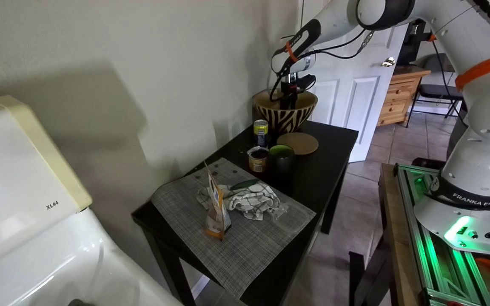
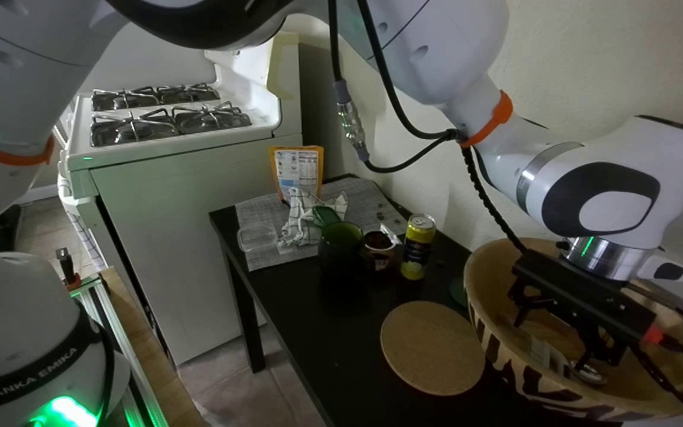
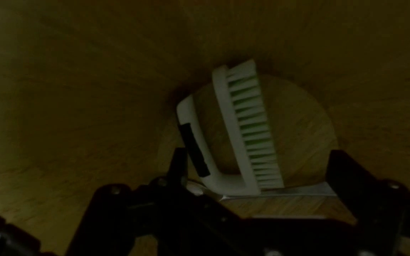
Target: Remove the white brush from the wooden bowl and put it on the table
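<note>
The white brush (image 3: 240,131) lies on its side on the bottom of the wooden bowl. It has a black patch on its handle and pale green-white bristles. It also shows as a pale piece in an exterior view (image 2: 542,353). The wooden bowl (image 1: 285,121) with its striped outer wall (image 2: 531,384) stands at the far end of the black table (image 1: 319,170). My gripper (image 3: 258,153) points down inside the bowl (image 2: 550,344). Its fingers are open and wide apart, with the lower end of the brush between them in the dark wrist view. Nothing is gripped.
A metal spoon (image 3: 297,191) lies against the brush. Beside the bowl are a flat tan dish (image 2: 433,350), a yellow can (image 2: 417,246), a dark cup (image 2: 341,249) and an opened tin (image 1: 257,159). A cloth (image 1: 251,199) and an orange bag (image 1: 216,204) are on the grey placemat (image 1: 249,255).
</note>
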Robot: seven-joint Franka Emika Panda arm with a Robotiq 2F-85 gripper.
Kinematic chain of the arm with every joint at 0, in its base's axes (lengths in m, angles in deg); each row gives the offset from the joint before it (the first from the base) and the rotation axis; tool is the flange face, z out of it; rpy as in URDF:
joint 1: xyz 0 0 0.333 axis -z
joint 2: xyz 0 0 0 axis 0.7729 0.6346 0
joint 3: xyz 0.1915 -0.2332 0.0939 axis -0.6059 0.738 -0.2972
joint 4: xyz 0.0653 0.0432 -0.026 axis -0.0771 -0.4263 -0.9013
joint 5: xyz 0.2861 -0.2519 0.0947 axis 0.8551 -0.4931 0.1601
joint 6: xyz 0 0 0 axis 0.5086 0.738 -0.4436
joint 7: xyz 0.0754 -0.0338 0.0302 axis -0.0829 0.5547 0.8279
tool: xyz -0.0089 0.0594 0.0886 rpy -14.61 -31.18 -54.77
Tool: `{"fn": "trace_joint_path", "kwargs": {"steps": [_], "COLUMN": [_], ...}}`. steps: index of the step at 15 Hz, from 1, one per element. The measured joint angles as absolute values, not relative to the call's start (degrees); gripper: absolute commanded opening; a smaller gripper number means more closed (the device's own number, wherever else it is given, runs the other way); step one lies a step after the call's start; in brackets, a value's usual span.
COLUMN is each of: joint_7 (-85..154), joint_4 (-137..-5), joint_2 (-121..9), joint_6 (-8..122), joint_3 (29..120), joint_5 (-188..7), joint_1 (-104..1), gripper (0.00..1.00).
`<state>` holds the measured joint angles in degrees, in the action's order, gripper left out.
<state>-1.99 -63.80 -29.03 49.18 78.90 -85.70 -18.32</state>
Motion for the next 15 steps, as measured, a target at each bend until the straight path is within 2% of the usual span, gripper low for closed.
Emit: {"fn": "trace_joint_path", "kwargs": {"steps": [2, 3, 5, 6, 10, 12, 13, 14, 15], "joint_7": [-2.68, -3.10, -3.47, -3.56, -4.24, -4.76, -5.10, -5.45, -5.69], "joint_4": [-64.27, -64.42, -64.70, -64.90, -65.77, -66.12, -66.24, -66.38, -66.63], "joint_2": [-28.95, -28.85, -28.60, -28.44, -27.84, -27.31, -26.98, -26.65, -26.45], "joint_6": [49.18, 49.20, 49.52, 50.27, 55.01, 58.49, 59.86, 60.91, 61.73], "joint_3": [78.50, 78.40, 78.13, 77.95, 77.05, 76.70, 76.56, 76.47, 76.45], "joint_5": [-85.70, -85.70, -85.70, -85.70, -85.70, -85.74, -85.80, -85.92, -86.15], "joint_1": [-18.15, -18.13, -18.12, -18.12, -18.16, -18.20, -18.22, -18.27, -18.35], "gripper": [0.82, 0.75, 0.77, 0.71, 0.79, 0.78, 0.61, 0.56, 0.45]}}
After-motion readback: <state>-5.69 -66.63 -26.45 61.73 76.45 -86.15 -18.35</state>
